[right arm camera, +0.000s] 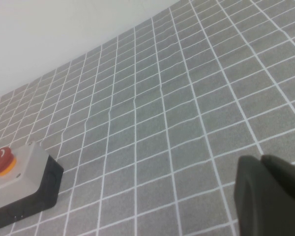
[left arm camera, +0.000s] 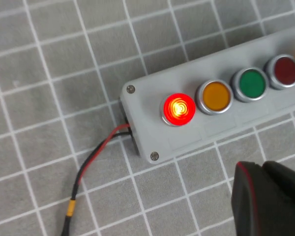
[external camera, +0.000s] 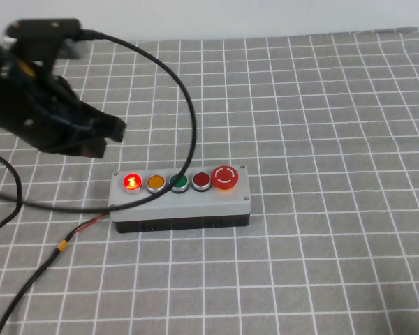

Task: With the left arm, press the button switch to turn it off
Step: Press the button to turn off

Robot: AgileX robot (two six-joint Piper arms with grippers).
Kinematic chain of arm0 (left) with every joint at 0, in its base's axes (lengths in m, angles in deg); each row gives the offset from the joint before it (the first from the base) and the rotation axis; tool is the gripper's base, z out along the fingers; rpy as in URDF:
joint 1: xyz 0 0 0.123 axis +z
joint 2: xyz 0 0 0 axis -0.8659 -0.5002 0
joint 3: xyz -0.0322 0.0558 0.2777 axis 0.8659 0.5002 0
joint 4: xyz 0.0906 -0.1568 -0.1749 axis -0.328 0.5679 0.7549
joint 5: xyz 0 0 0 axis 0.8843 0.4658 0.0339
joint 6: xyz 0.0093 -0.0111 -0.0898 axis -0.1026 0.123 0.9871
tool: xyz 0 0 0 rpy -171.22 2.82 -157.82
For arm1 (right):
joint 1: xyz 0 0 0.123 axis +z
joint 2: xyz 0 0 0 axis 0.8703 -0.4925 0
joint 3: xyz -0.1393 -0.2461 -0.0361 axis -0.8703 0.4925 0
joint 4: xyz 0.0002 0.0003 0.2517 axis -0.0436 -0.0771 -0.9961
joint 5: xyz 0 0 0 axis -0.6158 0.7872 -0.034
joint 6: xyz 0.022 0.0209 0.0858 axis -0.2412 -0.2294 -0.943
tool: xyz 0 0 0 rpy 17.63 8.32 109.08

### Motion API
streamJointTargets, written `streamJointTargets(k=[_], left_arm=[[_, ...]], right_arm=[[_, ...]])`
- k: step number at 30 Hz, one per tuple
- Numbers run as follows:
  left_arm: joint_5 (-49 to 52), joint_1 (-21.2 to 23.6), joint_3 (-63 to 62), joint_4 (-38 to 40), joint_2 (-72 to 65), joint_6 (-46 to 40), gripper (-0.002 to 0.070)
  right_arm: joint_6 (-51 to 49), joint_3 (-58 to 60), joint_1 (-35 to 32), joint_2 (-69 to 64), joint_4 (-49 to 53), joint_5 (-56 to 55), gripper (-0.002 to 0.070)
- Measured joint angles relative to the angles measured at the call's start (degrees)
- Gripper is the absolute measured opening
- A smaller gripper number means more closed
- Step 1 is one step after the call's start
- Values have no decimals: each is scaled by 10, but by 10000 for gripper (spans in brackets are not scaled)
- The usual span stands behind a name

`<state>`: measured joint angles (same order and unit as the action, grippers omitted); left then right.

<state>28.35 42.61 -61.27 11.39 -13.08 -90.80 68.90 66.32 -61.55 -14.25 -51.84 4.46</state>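
Button switch [external camera: 132, 182] glows bright red, lit, at the robot's-left end of the five-button row on the grey box [external camera: 179, 197]. Left gripper [external camera: 101, 136] hangs in the air above the table, up and to the robot's left of that end of the box, clear of the button and holding nothing; its black fingers sit close together with little gap showing. In the left wrist view one black finger [left arm camera: 265, 199] with a red edge shows at the frame edge, apart from the lit button switch [left arm camera: 179, 109]. Left arm [external camera: 35, 105] is bulky and black; its thick black cable [external camera: 188, 112] loops over the box across the green button [external camera: 179, 183]. Along the row from the lit end: orange button [external camera: 156, 183], green, dark red button [external camera: 201, 181], then the large red mushroom button [external camera: 225, 176]. A red-and-black lead [external camera: 84, 228] leaves the box's left end across the grey gridded table cover [external camera: 321, 105]. Right gripper [right arm camera: 273, 196] shows only as a dark edge in its own wrist view, over bare cover well apart from the box; its jaw state cannot be told.
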Motion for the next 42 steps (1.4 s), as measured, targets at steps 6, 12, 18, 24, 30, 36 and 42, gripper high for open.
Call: streamJointTargets(k=[6, 12, 18, 24, 30, 36, 42], left_arm=[[10, -28, -29, -14, -82, 16, -4], [4, -39, -32, -28, -138, 22, -4], [-30, -39, -32, -43, -167, 22, -4], [-60, -39, -32, -47, -186, 22, -4], [-65, -39, -38, -54, -203, 22, -4], [-75, -39, -44, -57, -215, 24, -4], [-80, -39, -45, -58, -215, 27, -4]], right_arm=[[0, 0, 0, 0, 0, 0, -17], [0, 0, 0, 0, 0, 0, -17], [0, 0, 0, 0, 0, 0, -17], [0, 0, 0, 0, 0, 0, -17], [0, 0, 0, 0, 0, 0, -17], [0, 0, 0, 0, 0, 0, -17], [0, 0, 0, 0, 0, 0, -17]])
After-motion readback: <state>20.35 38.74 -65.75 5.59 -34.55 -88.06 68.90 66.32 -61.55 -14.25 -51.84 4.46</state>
